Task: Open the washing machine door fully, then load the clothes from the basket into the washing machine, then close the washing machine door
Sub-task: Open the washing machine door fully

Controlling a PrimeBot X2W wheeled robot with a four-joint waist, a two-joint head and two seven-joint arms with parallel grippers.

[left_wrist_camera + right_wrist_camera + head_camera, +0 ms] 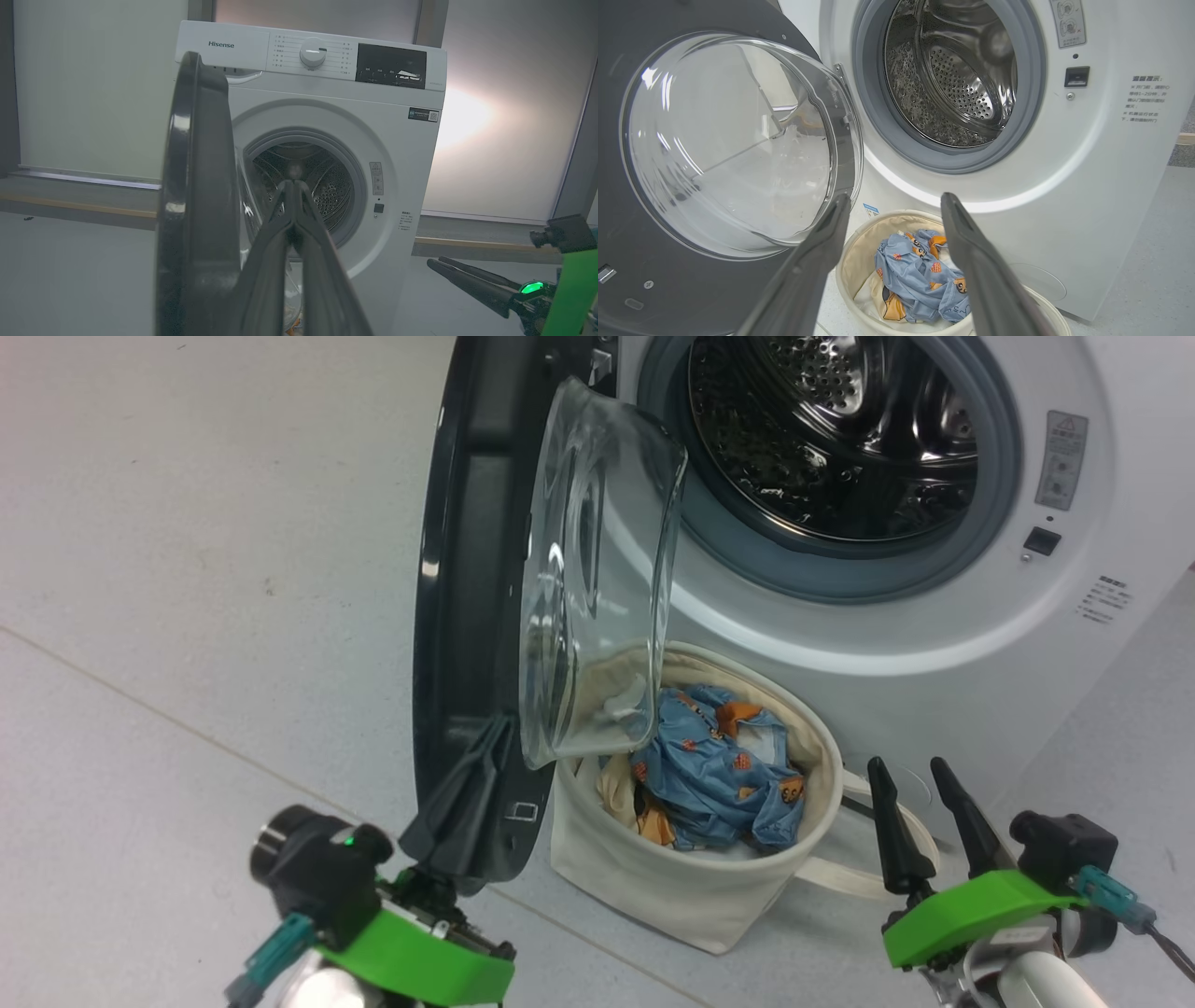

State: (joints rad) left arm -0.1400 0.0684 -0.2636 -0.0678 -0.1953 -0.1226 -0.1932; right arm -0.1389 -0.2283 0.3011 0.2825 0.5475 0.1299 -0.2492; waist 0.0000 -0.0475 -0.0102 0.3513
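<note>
Head view: your L claw is pinched shut, just beside the open door low inner rim. R claw gapes wide, empty. Basket w/ clothes sits just left of it, by the washer.

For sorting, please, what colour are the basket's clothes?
Clothes: light blue with orange prints; right wrist view.

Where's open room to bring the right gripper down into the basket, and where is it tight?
Free: above the basket's right half, between the glass bowl and the washing machine's front; the drum mouth above it; the floor left of the washing machine door. Crowded: the basket's left side, where the glass bowl overhangs the rim.
</note>
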